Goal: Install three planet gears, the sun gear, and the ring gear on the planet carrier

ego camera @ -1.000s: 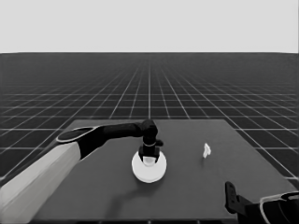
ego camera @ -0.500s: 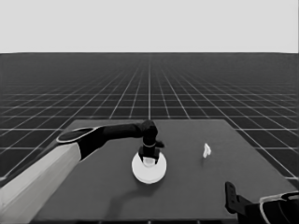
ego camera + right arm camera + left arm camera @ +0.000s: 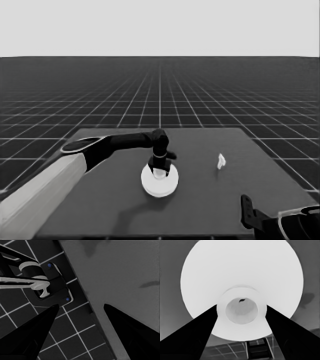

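Gripping raised hub — left gripper point(image 3: 241, 311), larger round part point(image 3: 242, 267)

Thin white piece point(image 3: 221, 160) seemingly right of larger round part point(image 3: 159, 183)

Thin white piece point(image 3: 221, 160) is seen lying on the dark tabletop point(image 3: 210, 200) at approx. 3 o'clock, well apart from other parts. Dark machinery w/ small blue lights point(image 3: 50, 285) is seen past the tabletop's edge, over the floor's grid point(image 3: 160, 100).

One larger round part point(image 3: 159, 183) sits on one dark table point(image 3: 210, 200); one thin white piece point(image 3: 221, 161) lies apart; two robot arms are visible.
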